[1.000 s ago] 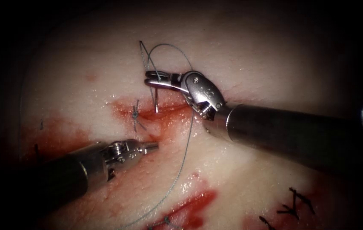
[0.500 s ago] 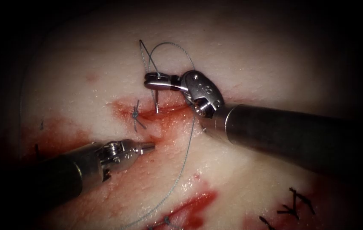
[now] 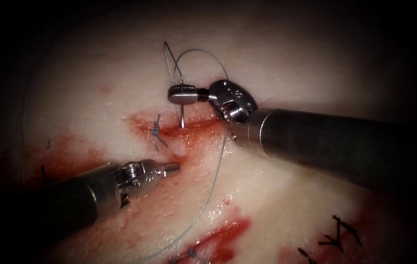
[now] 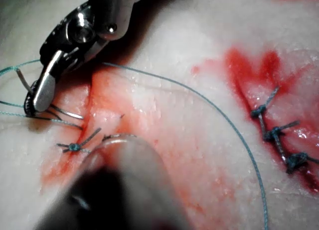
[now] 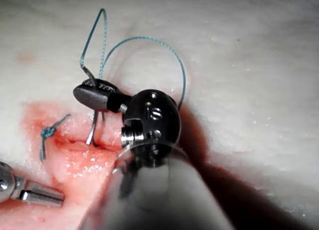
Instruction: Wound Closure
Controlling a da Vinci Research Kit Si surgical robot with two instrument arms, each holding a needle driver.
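The tissue (image 3: 276,205) lies under both tools, pale, with red fluid (image 3: 179,134) around the cut (image 3: 188,128) just below the right tool (image 3: 181,95). A second stained cut with dark stitches (image 3: 338,234) lies well below the right tool's shaft, and one tied stitch (image 3: 156,131) sits on the cut between the two tools, nearer the left tool (image 3: 171,169). The thread (image 3: 210,190) makes a loop above the right tool, passes behind its wrist and runs down over the tissue, to the right of the left tool. Nothing stands between the two tools except the needle's lower part, the tied stitch and the stained tissue.

Compared with one second ago, the right tool's wrist has turned, so its jaws now look flatter and closed, and the needle (image 3: 182,115) stands slightly more upright. The left tool has hardly moved.

The right tool grips the needle with closed jaws near its thread end; the needle hangs down from the jaws and goes into the tissue at the cut, and its point already pokes out of the skin below the cut. The left tool's jaws are closed and hold nothing; its tip hovers just below the cut.
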